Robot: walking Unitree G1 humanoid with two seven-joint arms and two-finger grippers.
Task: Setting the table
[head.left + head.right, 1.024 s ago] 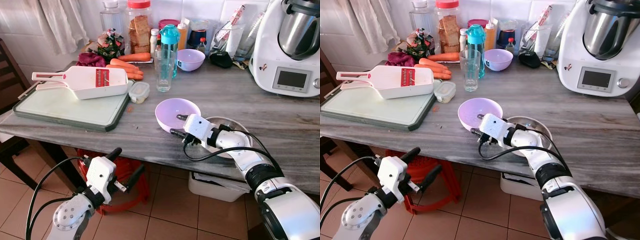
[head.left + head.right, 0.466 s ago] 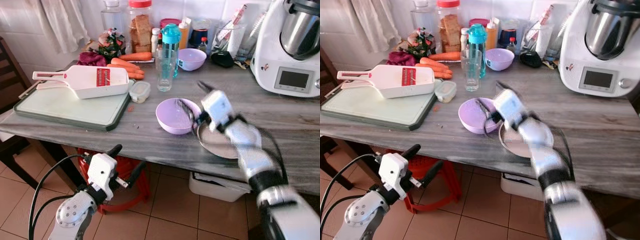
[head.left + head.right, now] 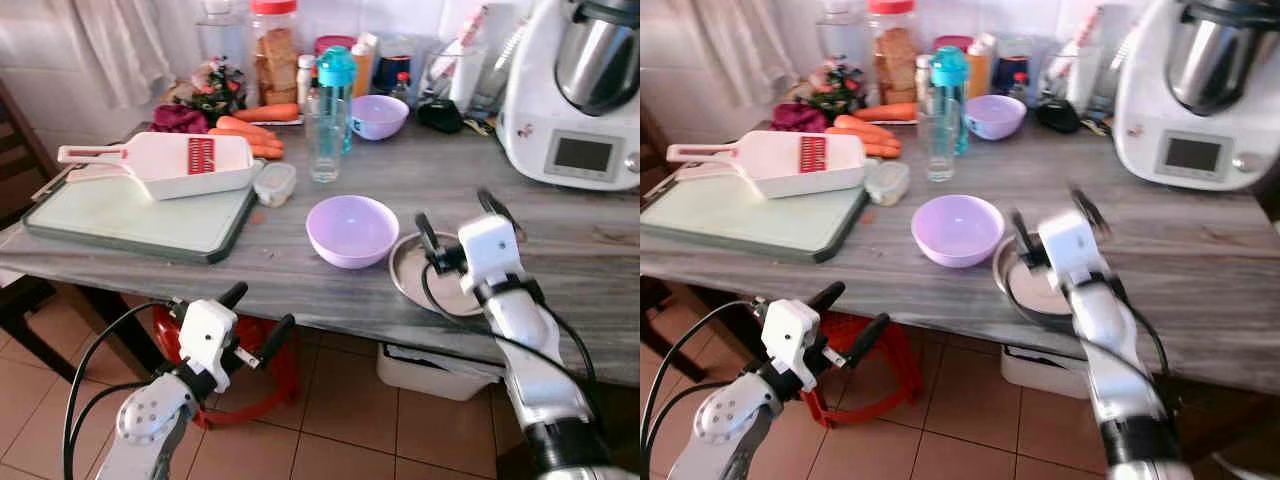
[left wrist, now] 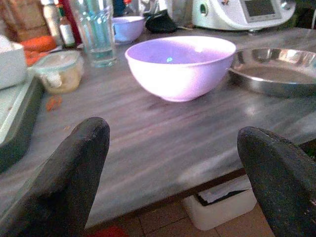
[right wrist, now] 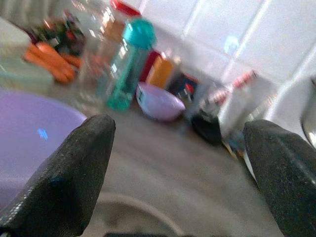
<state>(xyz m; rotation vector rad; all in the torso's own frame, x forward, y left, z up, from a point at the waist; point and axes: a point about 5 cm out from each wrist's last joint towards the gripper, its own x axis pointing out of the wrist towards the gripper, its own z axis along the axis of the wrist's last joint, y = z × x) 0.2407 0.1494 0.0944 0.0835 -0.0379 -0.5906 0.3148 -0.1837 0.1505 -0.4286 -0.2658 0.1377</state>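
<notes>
A grey wood-grain surface (image 3: 560, 225) runs along a white tiled wall, with terracotta floor tiles below and a red stool tucked under its edge. At the back stand jars, a teal-capped bottle (image 3: 337, 80), a drinking glass (image 3: 325, 140), carrots and a small lilac bowl (image 3: 380, 116); a big white kitchen machine (image 3: 585, 95) sits at the far right. On the left, a white slicer (image 3: 165, 165) lies on a pale green cutting board (image 3: 120, 215). Near the front edge sits a large lilac bowl (image 3: 352, 230), and just beside it a metal plate (image 3: 425, 285). The right pincer (image 3: 462, 222) hovers over that plate, fingers spread wide, holding nothing. The left pincer (image 3: 255, 315) hangs just in front of the surface edge, also wide open and empty.
</notes>
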